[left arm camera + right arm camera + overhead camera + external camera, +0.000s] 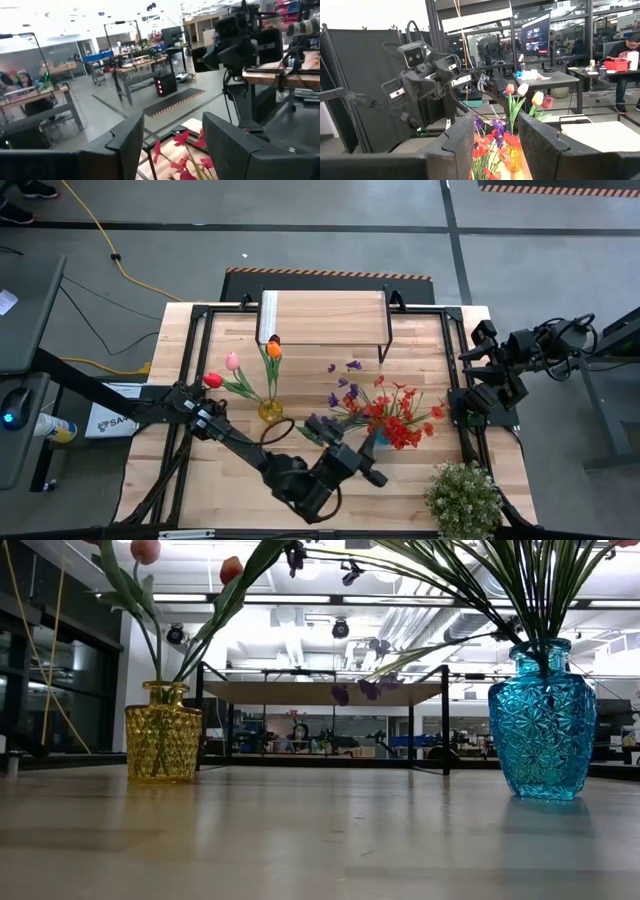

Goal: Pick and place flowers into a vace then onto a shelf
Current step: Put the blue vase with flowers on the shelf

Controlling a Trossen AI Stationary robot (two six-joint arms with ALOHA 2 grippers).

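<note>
Faintly, "SA" on white box (105,421)

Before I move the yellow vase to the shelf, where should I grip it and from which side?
Grip the yellow vase around its narrower neck, just under the rim, coming in level from the side. The tulips fan out above its mouth, so a straight-down approach would likely crush the stems. The left gripper, open, is nearer; the right gripper waits at the table edge.

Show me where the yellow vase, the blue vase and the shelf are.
yellow vase (163,732): low view, on its patterned glass body.
blue vase (541,720): low view, on the middle of its cut-glass body.
shelf (325,317): high view, on its bare plank top.
</note>
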